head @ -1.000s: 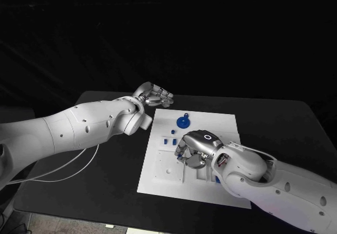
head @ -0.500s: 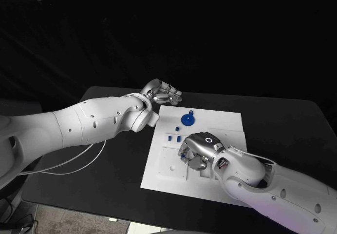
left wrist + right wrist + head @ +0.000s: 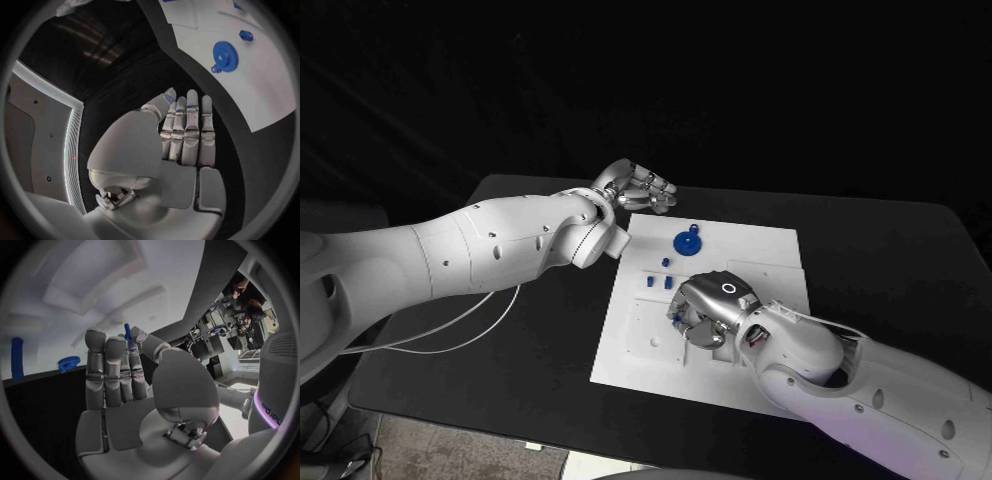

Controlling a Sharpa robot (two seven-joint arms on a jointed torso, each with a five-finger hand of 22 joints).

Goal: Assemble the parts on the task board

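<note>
Blue peg (image 3: 127, 331) between right hand (image 3: 125, 375) fingers (image 3: 95, 360)

The white board (image 3: 759, 262) lies flat mid-table with a blue gear (image 3: 687, 242) near its far edge, small blue pegs (image 3: 661, 283) standing just nearer, and a thin blue pin (image 3: 127, 331) pinched upright in the right hand (image 3: 711, 305) over its recessed middle.

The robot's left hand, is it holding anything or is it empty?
Empty. The silver left hand has its fingers straight and side by side with nothing between them, off the edge of the white task board, apart from the blue gear.
</note>
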